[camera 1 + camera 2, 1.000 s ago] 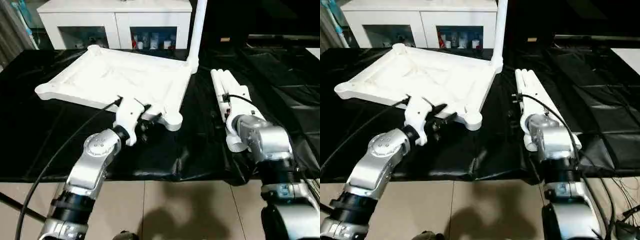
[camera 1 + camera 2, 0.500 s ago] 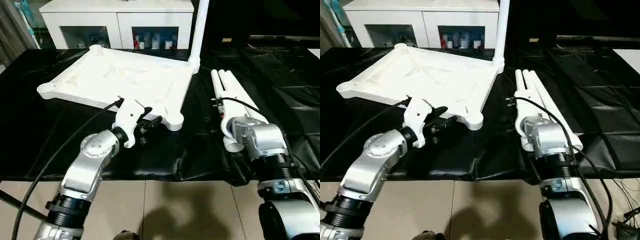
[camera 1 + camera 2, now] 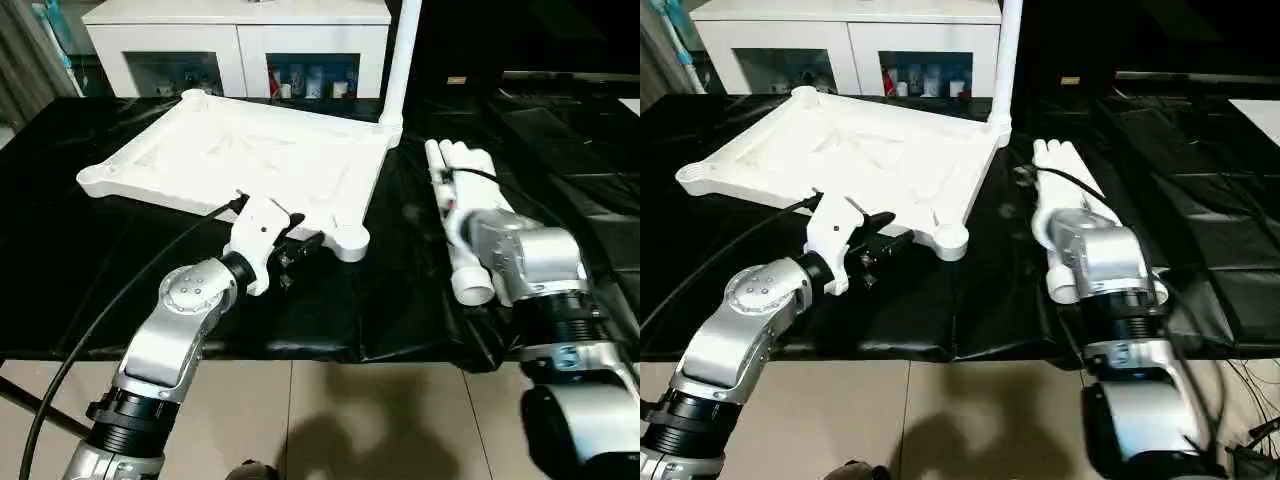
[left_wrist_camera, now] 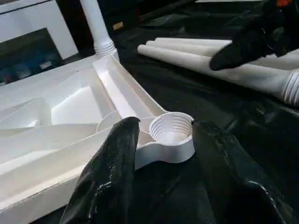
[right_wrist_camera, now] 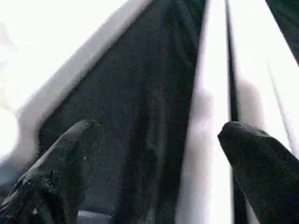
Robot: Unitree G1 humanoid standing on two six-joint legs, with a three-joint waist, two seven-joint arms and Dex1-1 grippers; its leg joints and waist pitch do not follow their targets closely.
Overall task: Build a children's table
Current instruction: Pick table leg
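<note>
The white tabletop lies underside up on the black cloth, with one white leg standing upright in its far right corner socket. My left gripper is shut on the tabletop's near right corner, one black finger on each side of the round threaded socket. Three loose legs lie side by side to the right of the tabletop. My right gripper hovers open just above them, its fingers wide apart over one leg and the cloth, holding nothing.
A white cabinet with glass doors stands behind the table. The black cloth hangs over the front edge onto a tiled floor. A black cable runs along my left arm.
My right arm has reached farther along the loose legs, away from me, with its gripper still open. The left gripper and the tabletop have stayed put.
</note>
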